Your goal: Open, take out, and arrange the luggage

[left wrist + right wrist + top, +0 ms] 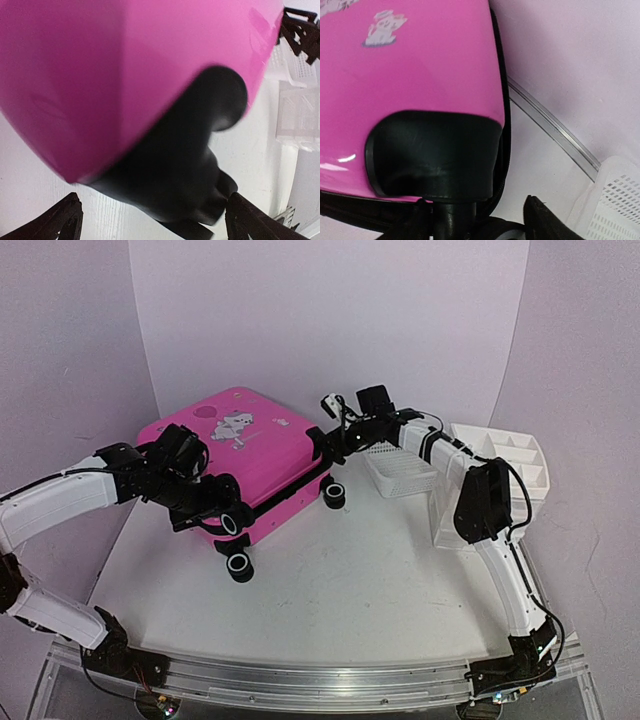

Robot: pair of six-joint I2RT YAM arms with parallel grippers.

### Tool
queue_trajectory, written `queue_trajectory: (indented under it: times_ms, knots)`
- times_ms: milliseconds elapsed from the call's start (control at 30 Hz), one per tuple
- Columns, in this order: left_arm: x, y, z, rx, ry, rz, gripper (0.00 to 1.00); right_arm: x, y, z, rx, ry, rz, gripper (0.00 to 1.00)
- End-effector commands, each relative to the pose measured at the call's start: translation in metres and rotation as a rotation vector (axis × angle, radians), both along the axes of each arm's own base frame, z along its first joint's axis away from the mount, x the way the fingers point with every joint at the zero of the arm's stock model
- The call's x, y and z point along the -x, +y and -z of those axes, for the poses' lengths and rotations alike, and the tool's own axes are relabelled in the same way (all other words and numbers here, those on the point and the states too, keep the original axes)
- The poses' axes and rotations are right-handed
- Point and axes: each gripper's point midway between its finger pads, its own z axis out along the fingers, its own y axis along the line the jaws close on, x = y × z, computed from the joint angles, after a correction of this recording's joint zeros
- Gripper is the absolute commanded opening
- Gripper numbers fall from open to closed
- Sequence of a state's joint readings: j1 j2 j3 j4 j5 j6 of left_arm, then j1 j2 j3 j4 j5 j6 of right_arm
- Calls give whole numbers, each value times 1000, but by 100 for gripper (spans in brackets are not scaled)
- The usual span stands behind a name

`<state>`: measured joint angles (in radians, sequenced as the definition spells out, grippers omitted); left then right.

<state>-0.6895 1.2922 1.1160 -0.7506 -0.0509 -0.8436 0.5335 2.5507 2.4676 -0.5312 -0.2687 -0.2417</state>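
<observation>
Both left hand (207, 503) and right hand (336, 444) flank the luggage (268, 454).

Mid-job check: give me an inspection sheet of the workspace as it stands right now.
Surface: white table, no spills seen.
Job's things: pink suitcase, closed, lying printed face up.
Clutter: white mesh basket and white drawer organizer, right of the suitcase.
Grippers: left gripper open around a wheel housing; right gripper has its jaws apart at another wheel's mount.
Cables: black cable looped along the right arm.
Surroundings: plain pale backdrop; metal rail at the near edge.
</observation>
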Motion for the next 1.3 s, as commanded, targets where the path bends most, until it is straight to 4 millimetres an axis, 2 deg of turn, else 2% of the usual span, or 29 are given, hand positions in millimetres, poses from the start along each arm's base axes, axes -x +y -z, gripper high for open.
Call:
queue_trajectory:
  times_ms: [0,67,200,267,533,667,800,867,933,1067,1167,1267]
  knots:
    - [-19,27,-22,1,-79,-9,99,19,21,3,-63,67,-83,44]
    - [-26,38,-27,-19,-102,-19,99,27,23,2,-61,77,-104,33]
    - [-38,56,-29,-57,-119,-36,99,39,22,13,-29,107,-114,14]
    - [-45,68,-28,-74,-121,-51,99,55,27,15,-30,158,-144,8]
    - [-72,110,-28,-137,-133,-101,100,135,50,34,-76,421,-186,7]
    - [-82,129,-37,-200,-173,-91,99,182,69,37,-115,585,-171,8]
    - [-87,149,-48,-289,-201,-82,99,238,100,23,-172,648,-215,13]
    - [-85,161,-56,-335,-205,-94,99,259,115,6,-247,669,-241,19]
    - [-78,161,-71,-339,-223,-70,99,257,112,-6,-306,663,-185,26]
    - [-55,129,-96,-140,-272,19,100,237,79,-19,-249,508,-67,54]
    - [-31,102,-92,27,-223,67,99,211,50,-24,-210,438,4,67]
    - [-7,77,-73,84,-148,47,99,183,22,-28,-184,425,77,71]
